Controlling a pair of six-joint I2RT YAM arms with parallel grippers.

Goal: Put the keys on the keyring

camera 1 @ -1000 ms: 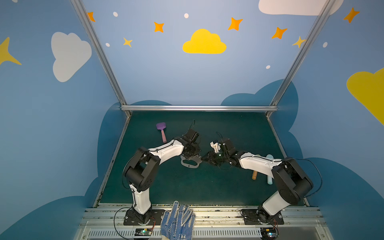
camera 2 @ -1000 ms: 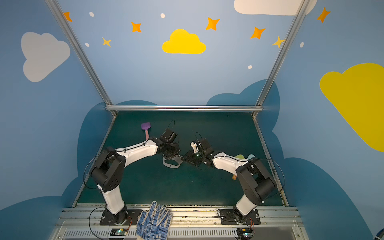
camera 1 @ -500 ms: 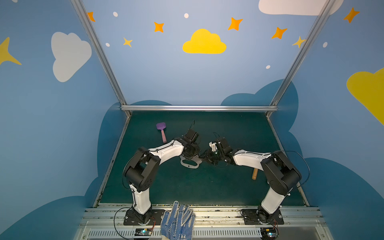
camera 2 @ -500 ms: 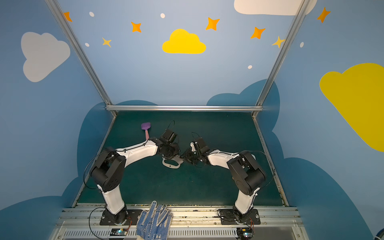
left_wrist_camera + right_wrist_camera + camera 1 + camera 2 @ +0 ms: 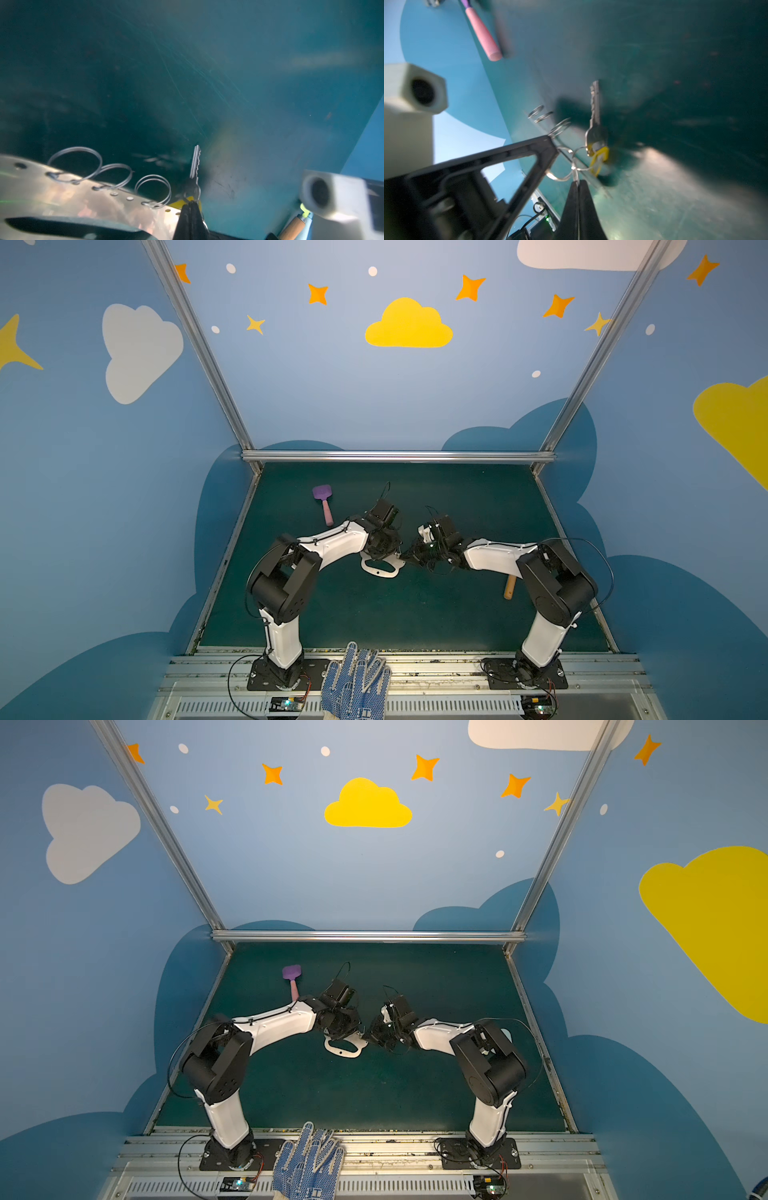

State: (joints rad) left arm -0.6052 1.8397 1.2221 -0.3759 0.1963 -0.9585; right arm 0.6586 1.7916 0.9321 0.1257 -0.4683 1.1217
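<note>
Keys (image 5: 596,124) dangle just beyond right pincer (image 5: 578,182), beside keyring (image 5: 62,197).

The keyring (image 5: 68,199), a flat grey plate with a long slot, small holes and three wire rings along one edge, is showing near mid-bench (image 5: 374,614). The keys (image 5: 195,164), silver with a yellow tag, are hanging at its end, just beside the last ring.

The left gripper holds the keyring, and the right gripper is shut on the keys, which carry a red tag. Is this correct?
Only the colour is wrong: the tag on the keys is yellow, as the right wrist view shows. The left gripper holds the keyring; the right gripper is shut on the keys.
</note>
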